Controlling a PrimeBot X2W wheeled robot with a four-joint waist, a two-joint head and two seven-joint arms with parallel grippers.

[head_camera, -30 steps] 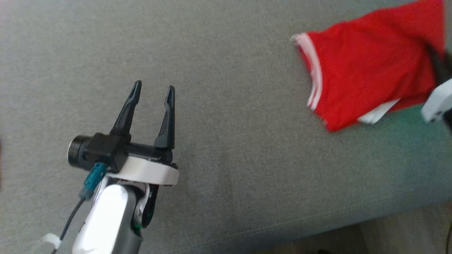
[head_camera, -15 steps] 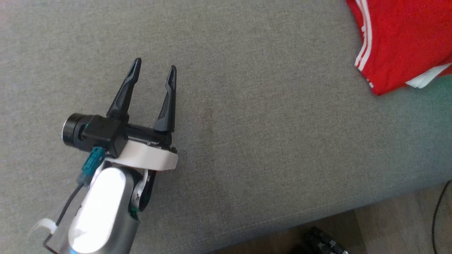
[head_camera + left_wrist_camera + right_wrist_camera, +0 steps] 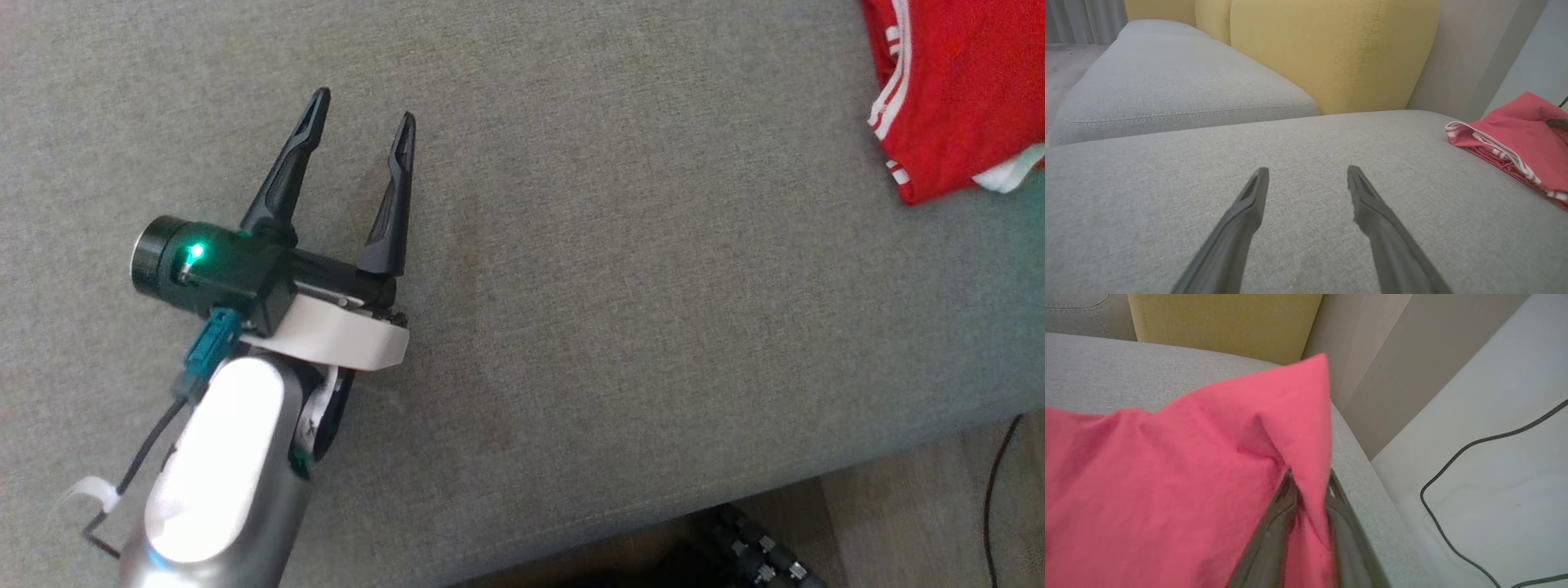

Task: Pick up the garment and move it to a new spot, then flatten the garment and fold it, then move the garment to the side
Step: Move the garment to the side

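The red jersey garment with white-striped trim (image 3: 955, 98) has travelled to the grey fabric sofa seat's (image 3: 612, 286) right end, cloth between the right gripper's (image 3: 1310, 479) narrow fingers, grip unclear, the left gripper (image 3: 363, 106) splayed empty, suggesting the sideways move is ending.

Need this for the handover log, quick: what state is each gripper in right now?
Left gripper: open, holding nothing.
Right gripper: jaws opening around a fold of the red garment.
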